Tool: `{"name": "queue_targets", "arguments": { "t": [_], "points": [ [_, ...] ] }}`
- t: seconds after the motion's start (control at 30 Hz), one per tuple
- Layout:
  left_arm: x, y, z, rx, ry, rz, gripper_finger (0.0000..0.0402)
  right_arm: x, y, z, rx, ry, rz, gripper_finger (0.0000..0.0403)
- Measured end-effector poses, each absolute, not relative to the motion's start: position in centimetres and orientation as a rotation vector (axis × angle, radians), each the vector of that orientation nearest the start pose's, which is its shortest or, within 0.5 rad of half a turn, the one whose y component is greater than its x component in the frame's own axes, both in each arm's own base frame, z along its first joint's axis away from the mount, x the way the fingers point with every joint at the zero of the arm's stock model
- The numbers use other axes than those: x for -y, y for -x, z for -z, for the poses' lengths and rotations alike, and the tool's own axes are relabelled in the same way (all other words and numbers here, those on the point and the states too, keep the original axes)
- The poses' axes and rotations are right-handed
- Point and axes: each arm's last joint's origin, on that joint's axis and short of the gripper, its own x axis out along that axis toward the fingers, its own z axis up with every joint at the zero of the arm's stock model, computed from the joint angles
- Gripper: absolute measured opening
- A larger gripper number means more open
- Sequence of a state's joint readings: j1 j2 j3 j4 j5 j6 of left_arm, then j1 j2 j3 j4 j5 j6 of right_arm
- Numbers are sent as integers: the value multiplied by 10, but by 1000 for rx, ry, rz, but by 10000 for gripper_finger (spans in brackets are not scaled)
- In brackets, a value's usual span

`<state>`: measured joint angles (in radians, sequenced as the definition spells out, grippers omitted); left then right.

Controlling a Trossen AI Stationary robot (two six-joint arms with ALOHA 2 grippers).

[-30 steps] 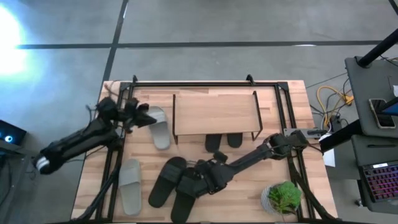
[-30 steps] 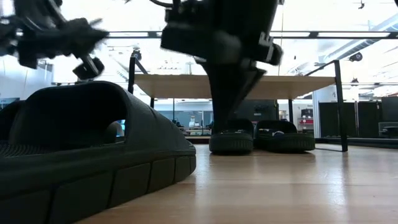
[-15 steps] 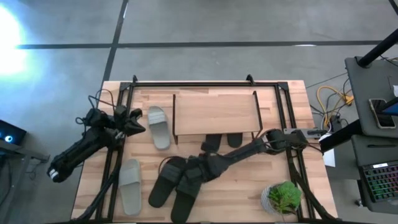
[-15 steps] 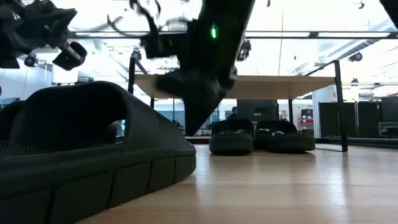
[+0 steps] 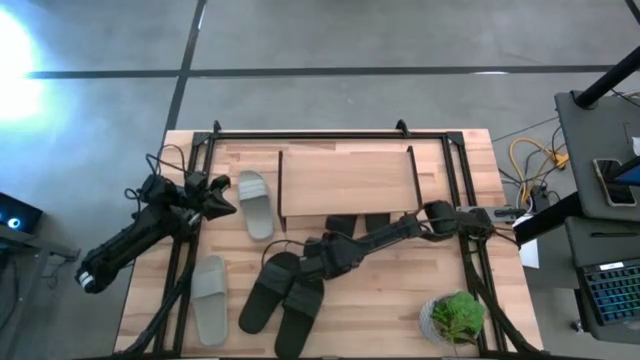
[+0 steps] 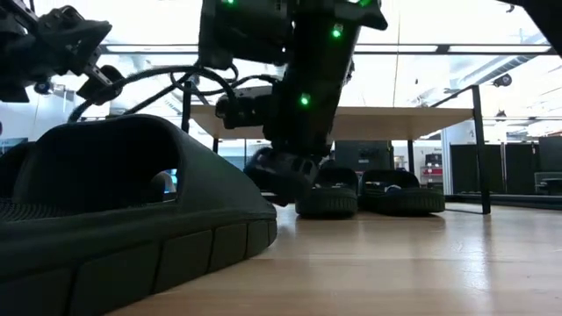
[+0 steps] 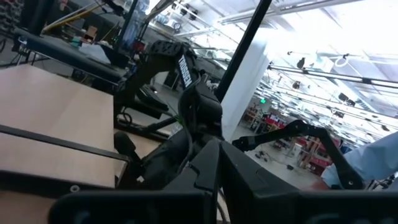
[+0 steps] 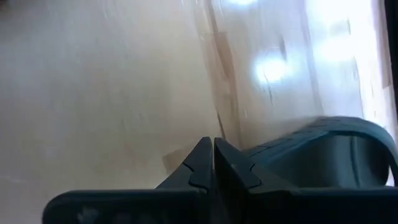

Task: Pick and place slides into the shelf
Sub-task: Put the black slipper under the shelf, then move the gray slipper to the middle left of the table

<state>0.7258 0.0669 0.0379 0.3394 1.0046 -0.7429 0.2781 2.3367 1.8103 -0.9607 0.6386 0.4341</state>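
We hold our right end effector (image 5: 297, 262) closed and empty, low beside the black slides (image 5: 283, 297) to reach them; two sit under the shelf (image 5: 345, 182). Left end effector (image 5: 222, 204) waits closed.

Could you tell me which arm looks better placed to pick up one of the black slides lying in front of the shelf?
The right, probably. Its shut right gripper hovers beside the pair of black rubber slides at mid-table, in front of the low wooden shelf. The shut left gripper waits at the table's left edge, near a light grey slide.

Black slides (image 5: 358, 226) under shelf (image 5: 346, 182); more in front
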Motion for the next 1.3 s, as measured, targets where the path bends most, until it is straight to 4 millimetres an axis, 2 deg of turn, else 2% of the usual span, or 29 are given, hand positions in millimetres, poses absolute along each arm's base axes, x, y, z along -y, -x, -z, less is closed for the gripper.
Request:
{"name": "queue_targets", "arguments": {
  "t": [0.17, 0.33, 0.57, 0.7, 0.8, 0.97, 1.03, 1.13, 1.3],
  "points": [
    [-37, -78, -198, 91, 485, 332, 0, -101, -428, -120, -1317, 354, 579, 8],
    [-37, -78, -198, 92, 483, 330, 0, -98, -417, -118, -1370, 365, 654, 9],
    [-37, -78, -198, 92, 493, 317, 0, -105, -420, -134, -1318, 286, 732, 9],
    [-38, -79, -197, 82, 528, 317, 0, -123, -425, -169, -1196, 277, 729, 9],
    [-38, -80, -196, 66, 582, 316, 0, -133, -422, -204, -1105, 173, 760, 9],
    [-39, -80, -197, 69, 635, 311, 0, -135, -401, -264, -934, -74, 925, 9],
    [-39, -79, -202, 139, 622, 268, 0, -136, -390, -285, -874, -158, 985, 9],
    [-40, -77, -211, 245, 639, 214, 0, -140, -380, -306, -794, -267, 994, 9],
    [-39, -74, -223, 340, 691, 246, 0, -142, -375, -317, -732, -294, 982, 9]
  ]
}}
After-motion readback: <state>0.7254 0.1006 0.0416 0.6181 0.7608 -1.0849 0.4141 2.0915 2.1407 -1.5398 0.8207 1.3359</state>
